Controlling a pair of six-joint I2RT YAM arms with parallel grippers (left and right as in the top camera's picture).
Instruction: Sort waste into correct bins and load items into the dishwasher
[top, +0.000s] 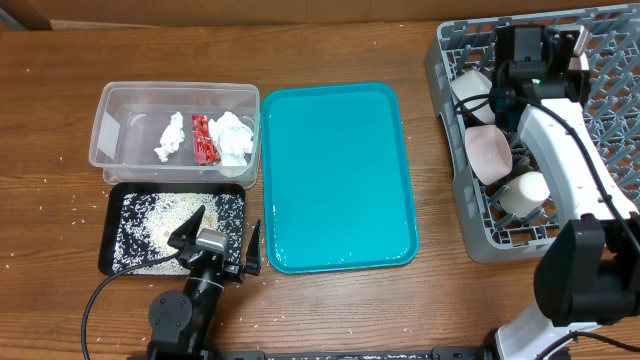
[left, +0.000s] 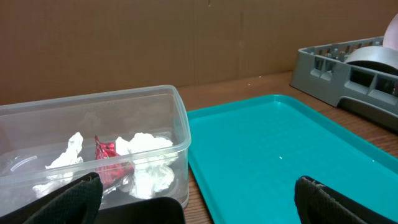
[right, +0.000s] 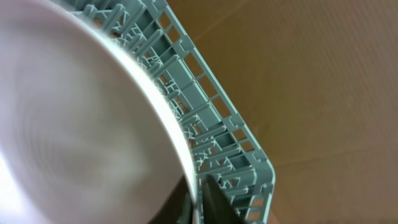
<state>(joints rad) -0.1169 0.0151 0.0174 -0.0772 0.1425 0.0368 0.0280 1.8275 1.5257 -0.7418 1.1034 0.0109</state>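
Right wrist view: right gripper (right: 200, 202), nearly closed, pinches the rim of the white plate (right: 74, 112) standing on edge in the dish rack (right: 211, 143); plate judged stiff, glossy, slippery and breakable, so the rim is the best hold.

Note teal serving tray (top: 338, 180) lying flat mid-way along wood-grain table (top: 300, 40); glossy surface, rounded corners. Brown cardboard wall (left: 155, 37) behind far edge.

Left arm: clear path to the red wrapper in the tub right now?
Probably yes. The left gripper is open over the black tray, right next to the tub. The tub has no lid and nothing is above the wrapper. Tissue wads flank it closely, so a pinch may catch tissue too.
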